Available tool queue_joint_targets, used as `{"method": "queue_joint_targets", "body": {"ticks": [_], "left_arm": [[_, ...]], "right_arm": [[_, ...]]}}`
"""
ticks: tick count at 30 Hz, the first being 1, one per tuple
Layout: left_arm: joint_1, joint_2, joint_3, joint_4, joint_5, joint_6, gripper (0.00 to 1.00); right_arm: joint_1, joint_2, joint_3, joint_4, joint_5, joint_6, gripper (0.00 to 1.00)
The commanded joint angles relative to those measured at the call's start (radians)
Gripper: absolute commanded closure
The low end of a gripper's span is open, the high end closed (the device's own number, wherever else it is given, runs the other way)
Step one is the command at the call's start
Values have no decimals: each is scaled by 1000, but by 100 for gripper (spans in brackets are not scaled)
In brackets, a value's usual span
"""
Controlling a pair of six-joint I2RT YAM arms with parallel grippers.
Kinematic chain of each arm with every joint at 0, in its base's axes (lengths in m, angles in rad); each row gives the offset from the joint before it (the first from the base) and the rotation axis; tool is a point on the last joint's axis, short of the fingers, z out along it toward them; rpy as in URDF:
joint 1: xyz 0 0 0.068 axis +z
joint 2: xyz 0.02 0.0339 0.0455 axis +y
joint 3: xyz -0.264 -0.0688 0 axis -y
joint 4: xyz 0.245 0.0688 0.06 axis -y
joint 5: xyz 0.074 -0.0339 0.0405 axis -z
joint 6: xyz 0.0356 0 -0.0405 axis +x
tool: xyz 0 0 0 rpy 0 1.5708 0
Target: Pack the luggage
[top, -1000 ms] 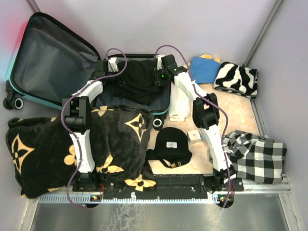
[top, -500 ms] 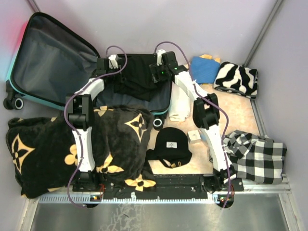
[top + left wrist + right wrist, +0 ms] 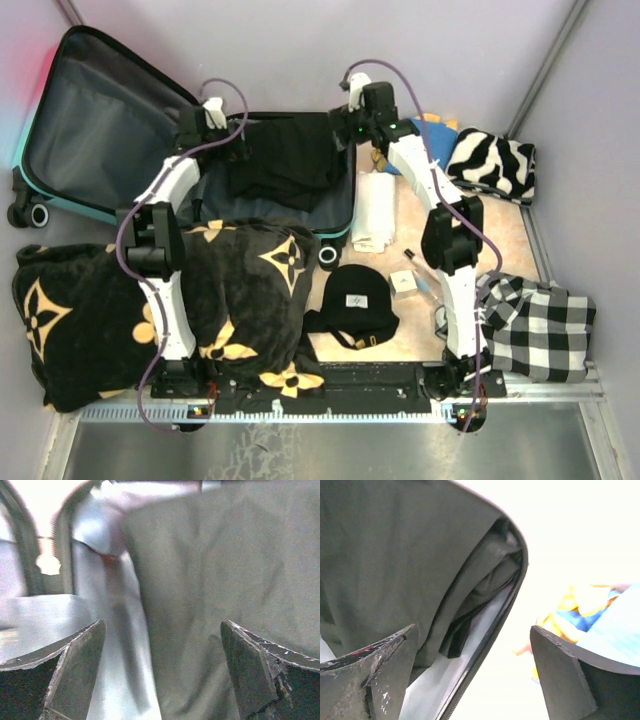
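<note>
Jaws on both my arms stand spread wide, and neither pair pinches anything. My left gripper (image 3: 162, 626) hangs at the far left corner of the lower half of the luggage (image 3: 100, 120), close to where the raised lid joins it. Its wrist view is blurred: dark grey fabric fills the space beyond the fingers (image 3: 82, 655), with a pale strip to the left. My right gripper (image 3: 472, 630) hangs at the far right corner of the same half, just over the rim. Its wrist view shows dark fabric and the curved black edge of the shell on the left, and a blue cloth (image 3: 425, 140) with some yellow on the right.

From the top view, the luggage lies open on the far left part of the table. The lid, lined in grey, is tipped back to the left, with a teal edge and a black wheel (image 3: 37, 213) at its near side. The lower half sits between my two grippers, and a black garment (image 3: 285, 165) lies spread inside it. A black blanket (image 3: 230, 290) with tan flowers lies against the near rim, under my left arm.

Writing: a black baseball cap near the suitcase's near right corner carries a small white patch, its mark too small to read. A small white box (image 3: 403, 283) beside it shows no legible print.
</note>
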Motion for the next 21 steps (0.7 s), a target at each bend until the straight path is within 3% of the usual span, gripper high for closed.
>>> {"method": "queue_joint_targets", "body": {"ticks": [1,7,13,21], "left_arm": [[39,-120,-7,55,-13,80,0],[38,-109,13,84,113,103,1],[36,-61,39,106,204,83,3],[33,-15,39,125,200,77,3]], "right_arm": [[-1,-109,-6,154,19,-13,12],[17,16,108,214,27,63,39],[50,115,108,345,93,74,46],[78,220,41,469,253,19,56]]}}
